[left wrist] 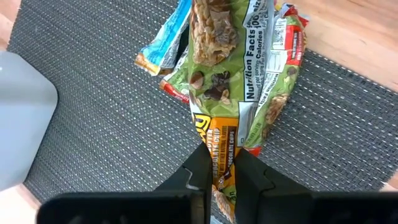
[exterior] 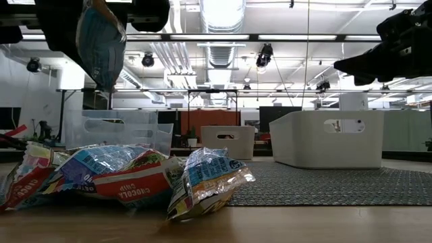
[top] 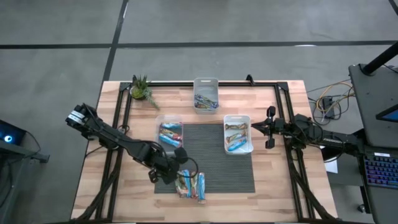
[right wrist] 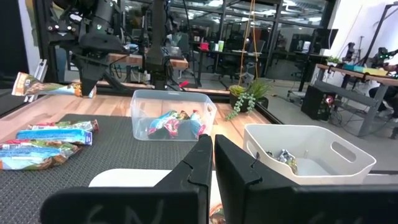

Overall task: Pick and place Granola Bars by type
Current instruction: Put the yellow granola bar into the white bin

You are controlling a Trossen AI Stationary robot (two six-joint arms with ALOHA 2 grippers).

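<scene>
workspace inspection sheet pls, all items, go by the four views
surface: wooden table with a dark mat in the middle
job's things: loose granola bars on the mat's near edge; more in three bins
clutter: small potted plant at a far corner
end effectors: left end effector shut on a green-wrapped bar, lifted above the pile; right end effector shut, empty, waiting beside the right-hand bin
cables: bundle on the floor, right of the table
surroundings: desks and chairs behind
</scene>
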